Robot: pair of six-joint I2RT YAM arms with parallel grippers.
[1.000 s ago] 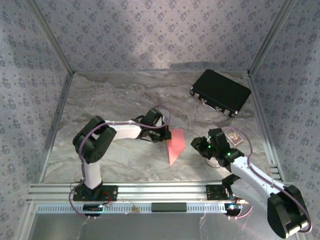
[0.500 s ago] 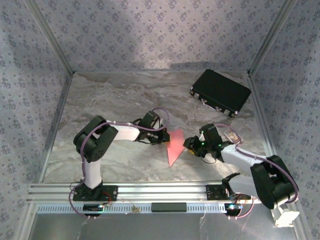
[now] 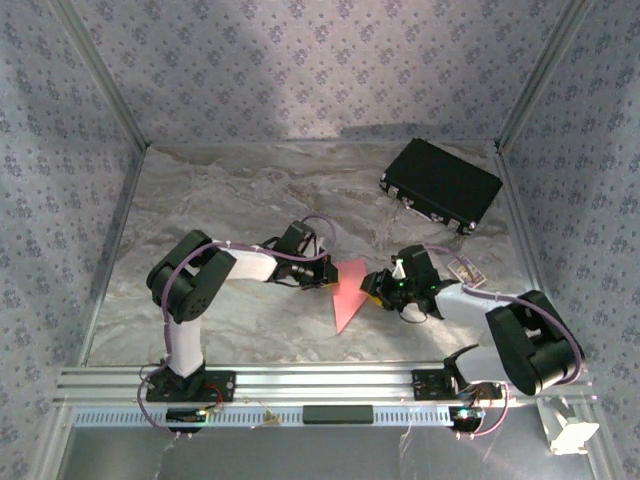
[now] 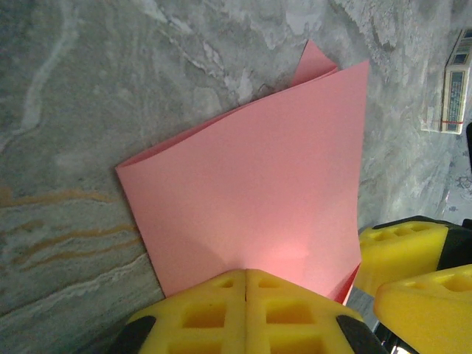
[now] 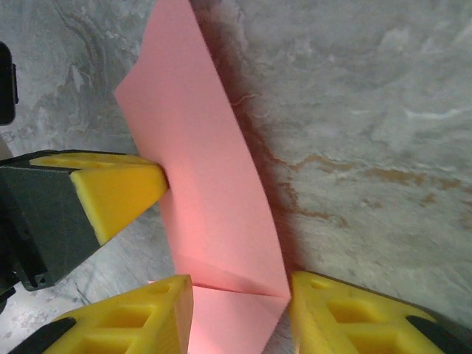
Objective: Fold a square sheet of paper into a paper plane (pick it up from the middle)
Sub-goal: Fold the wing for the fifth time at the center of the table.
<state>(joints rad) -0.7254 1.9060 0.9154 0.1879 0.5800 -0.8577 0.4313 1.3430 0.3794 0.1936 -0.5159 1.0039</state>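
Observation:
The square sheet of paper [image 3: 346,293] is a folded salmon-pink shape, held a little off the marble table [image 3: 220,190], its point toward the near edge. My left gripper [image 3: 326,274] is shut on its left edge; in the left wrist view the yellow jaws [image 4: 247,274] meet flat on the pink sheet [image 4: 258,169]. My right gripper [image 3: 372,287] has come in from the right. In the right wrist view its fingers [image 5: 237,284] stand apart, one on each side of a creased corner of the paper [image 5: 214,199]. The left gripper's fingertips hold the sheet's left edge.
A black rectangular case [image 3: 441,185] lies at the back right. A small flat box [image 3: 465,270] sits just right of the right arm, seen also in the left wrist view as a small box [image 4: 456,88]. Patterned walls enclose the table on three sides.
The right arm has swung left and stretched low across the table, bringing its gripper up to the paper's right edge. The left gripper has kept hold of the paper and drifted slightly left.

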